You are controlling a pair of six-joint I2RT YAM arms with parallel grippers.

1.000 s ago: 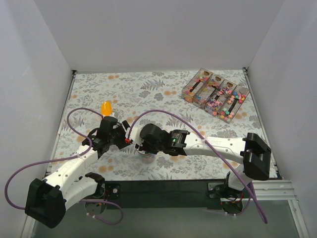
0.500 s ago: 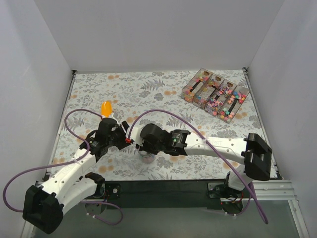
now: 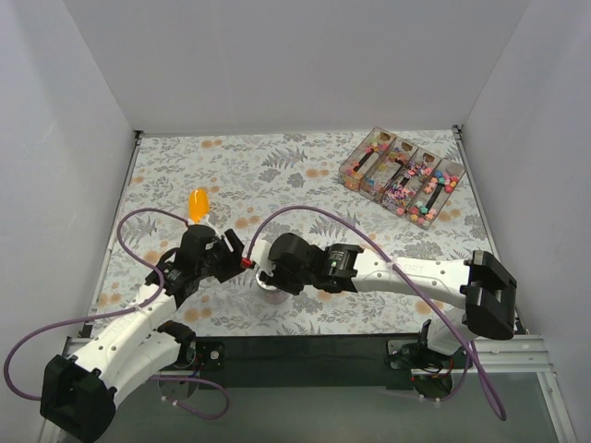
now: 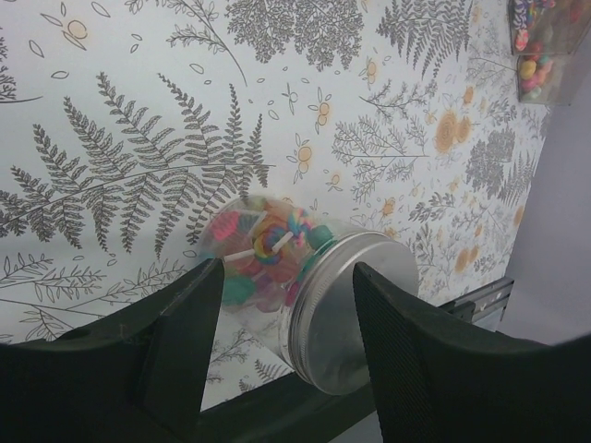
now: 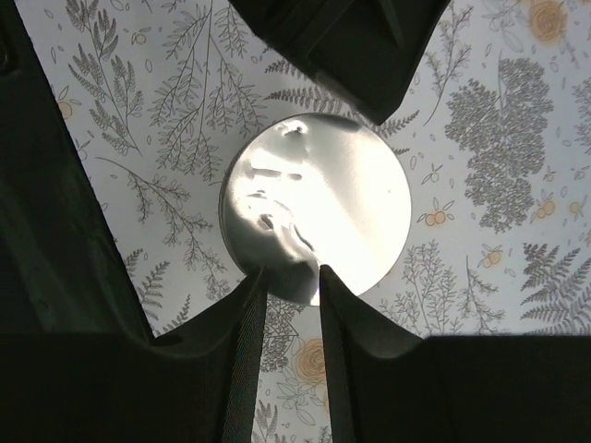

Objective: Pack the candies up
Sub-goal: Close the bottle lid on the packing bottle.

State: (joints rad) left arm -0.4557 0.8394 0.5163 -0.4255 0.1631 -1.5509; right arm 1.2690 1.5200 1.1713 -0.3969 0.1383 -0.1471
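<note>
The left gripper is spread near the jar of candies, while the right gripper, narrowly parted, hangs over its silver lid.

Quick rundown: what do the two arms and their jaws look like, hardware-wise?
Both the left arm and right arm have white link shells with black joint housings, and a purple cable loops off each. The right arm's black wrist block shows a small green mark. Jaws are black with finely textured faces.
</note>
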